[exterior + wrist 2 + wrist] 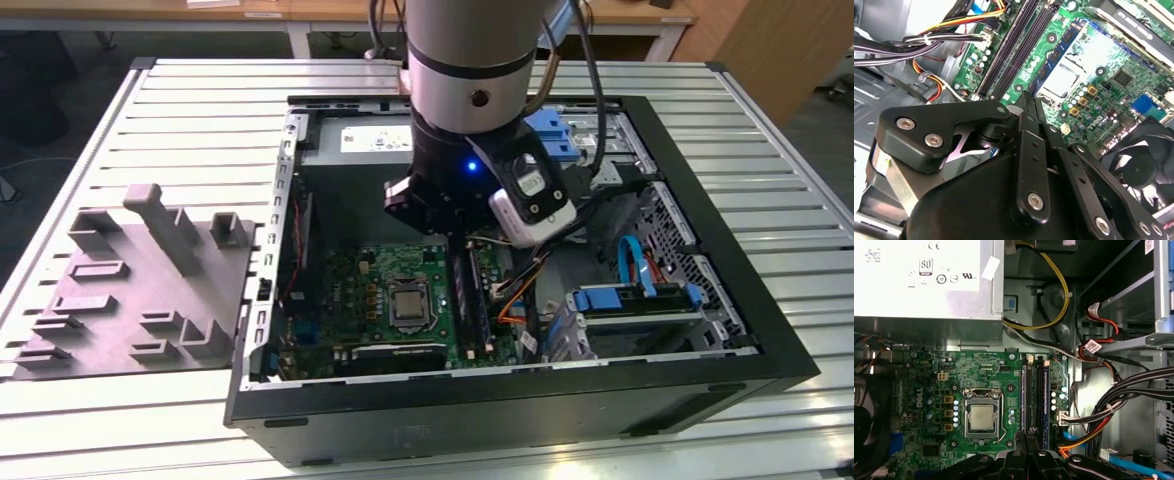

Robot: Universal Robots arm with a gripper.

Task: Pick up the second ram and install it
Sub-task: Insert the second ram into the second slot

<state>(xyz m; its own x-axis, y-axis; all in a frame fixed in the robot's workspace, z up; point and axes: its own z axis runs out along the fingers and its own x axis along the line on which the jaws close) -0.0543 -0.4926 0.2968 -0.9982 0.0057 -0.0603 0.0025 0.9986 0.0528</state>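
Note:
My gripper [1027, 98] hangs inside the open computer case [267, 300], low over the green motherboard [979, 375]. Its two fingers are pressed together with the second ram, a thin strip, between them. The tips point at the row of long black slots [1027, 395]. Another ram [1045, 400], a narrow dark blue-black strip, stands on edge in that row, on the side away from the processor socket [983, 417]. In the exterior view the gripper [461, 240] sits just above the same row [467, 295]. I cannot tell whether the fingertips touch the strip in the row.
A grey power supply [924, 285] and bundles of cables [1114, 405] crowd the case around the slots. A black fan [1139, 170] sits beside the board. Blue drive brackets [627, 300] fill the exterior view's right. A grey parts fixture [134, 290] lies on the slatted table.

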